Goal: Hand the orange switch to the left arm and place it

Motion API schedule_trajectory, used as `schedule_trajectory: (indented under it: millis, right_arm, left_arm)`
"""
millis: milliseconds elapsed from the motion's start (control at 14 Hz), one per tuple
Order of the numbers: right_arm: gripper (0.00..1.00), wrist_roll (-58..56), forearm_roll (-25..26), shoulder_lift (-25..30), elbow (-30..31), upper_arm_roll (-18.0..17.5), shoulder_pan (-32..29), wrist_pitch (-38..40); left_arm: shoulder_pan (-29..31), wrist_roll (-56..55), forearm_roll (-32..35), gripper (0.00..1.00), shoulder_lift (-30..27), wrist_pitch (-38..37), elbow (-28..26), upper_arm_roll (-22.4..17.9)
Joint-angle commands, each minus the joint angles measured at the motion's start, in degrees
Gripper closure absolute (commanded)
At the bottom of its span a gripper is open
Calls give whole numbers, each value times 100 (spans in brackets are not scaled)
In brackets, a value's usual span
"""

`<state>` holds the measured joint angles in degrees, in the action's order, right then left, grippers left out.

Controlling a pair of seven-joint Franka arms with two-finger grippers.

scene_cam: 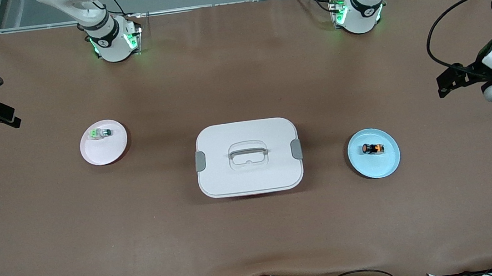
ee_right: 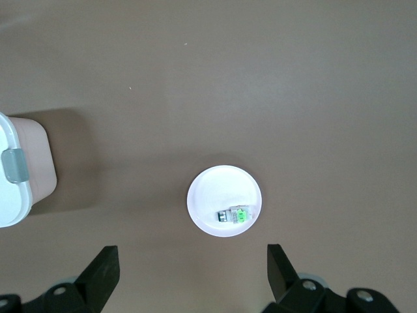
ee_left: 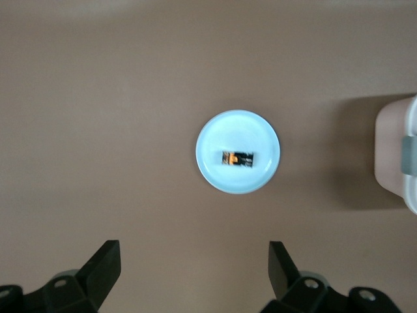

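Two plates, one box, nothing moved yet: the orange switch (scene_cam: 373, 148) lies on its side on the blue plate (scene_cam: 388, 164) toward the left arm's end of the worktop (scene_cam: 256, 237), w/ the white box (scene_cam: 248, 157) between it and the pink plate (scene_cam: 92, 155), which carries the green-capped switch (scene_cam: 100, 133). Left pincer (ee_left: 194, 270) hangs high over the worktop near the blue plate, jaws spread wide, empty; right pincer (ee_right: 193, 274) likewise over the worktop near the pink plate, released, nothing in it. Judged from this, the job is at its start: pickup, handover btwn arms and a path that clears the box are all left to do. The front view alone shows the whole layout, both plates and the full box w/ its grey latches and clear lid handle, but only the edges of the arms' hands at the frame's sides. Left wrist view gives the switch (ee_left: 237, 158) centred on its plate (ee_left: 221, 130) and just a corner of the box (ee_left: 399, 130); right wrist view shows the green-capped switch (ee_right: 234, 215), pink plate (ee_right: 208, 189) and another box corner (ee_right: 26, 169), no orange switch at all.
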<state>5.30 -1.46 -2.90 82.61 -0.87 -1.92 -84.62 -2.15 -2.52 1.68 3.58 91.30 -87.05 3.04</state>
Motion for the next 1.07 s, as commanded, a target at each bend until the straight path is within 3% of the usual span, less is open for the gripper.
schedule_trajectory:
  millis: [0, 429, 1000]
  right_arm:
    - [0, 76, -136, 491, 659, -19, -63, -274]
    - [0, 50, -171, 677, 845, -28, -19, -222]
    - [0, -3, -162, 677, 836, -36, -19, -257]
  left_arm:
    - [-320, -362, -133, 0, -427, -446, -145, -250]
    - [-532, -311, -247, 0, -1403, -473, -979, -400]
    - [-514, -29, 122, 0, -1518, -447, -1104, -251]
